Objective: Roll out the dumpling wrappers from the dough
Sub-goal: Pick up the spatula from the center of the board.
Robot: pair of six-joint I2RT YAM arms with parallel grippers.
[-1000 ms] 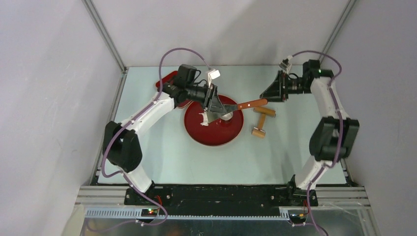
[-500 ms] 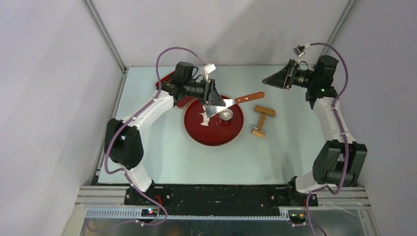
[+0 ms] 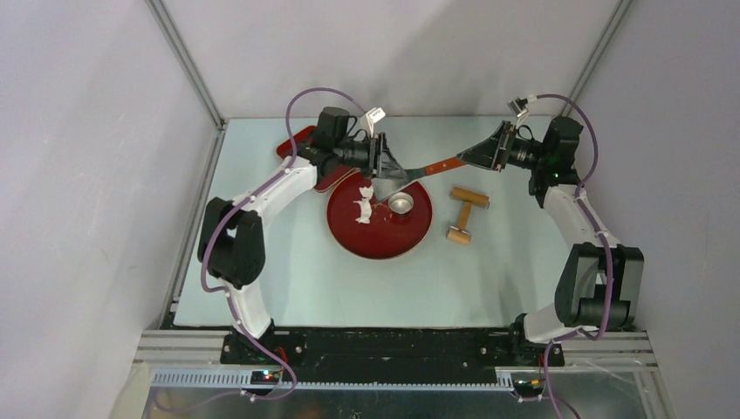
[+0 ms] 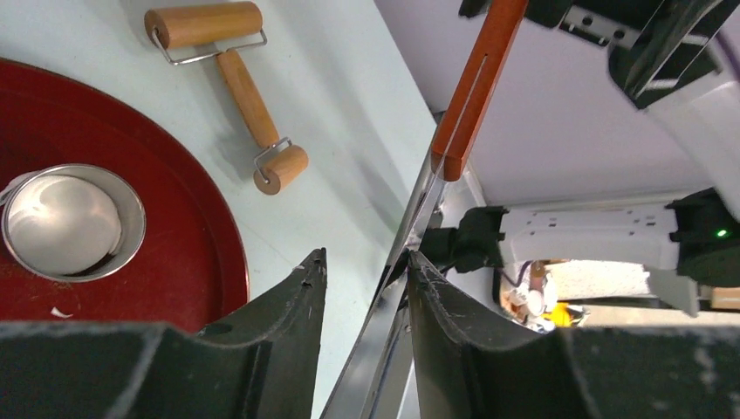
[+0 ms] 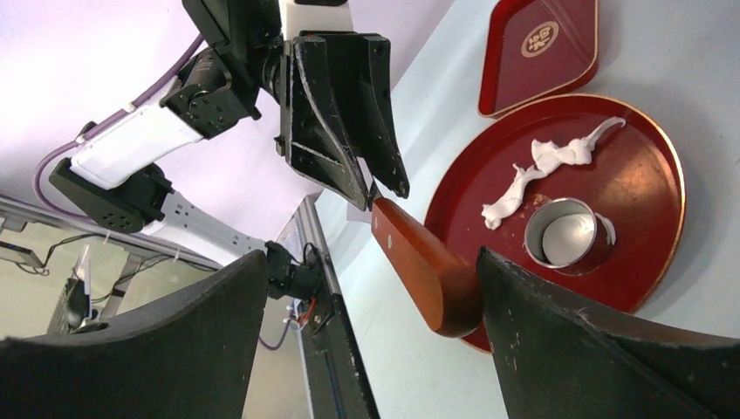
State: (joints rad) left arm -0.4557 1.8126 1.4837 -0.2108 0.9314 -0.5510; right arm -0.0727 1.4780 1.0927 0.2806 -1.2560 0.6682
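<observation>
The left gripper point(image 4: 366, 259) pinched the scraper's point(image 4: 476, 83) steel blade; the right gripper point(image 5: 371, 262) stood spread around its wooden handle (contact unclear). On the round red tray point(image 3: 393, 242) lay the ragged dough strip point(image 5: 545, 161) beside a ring cutter point(image 5: 563, 234); whether a dumpling wrapper lay inside was unclear.

Pale green table point(image 3: 288, 279) bearing a round red plate point(image 3: 384, 236), a smaller red tray point(image 3: 293, 141), and a wooden roller point(image 3: 464, 214) near the plate.
</observation>
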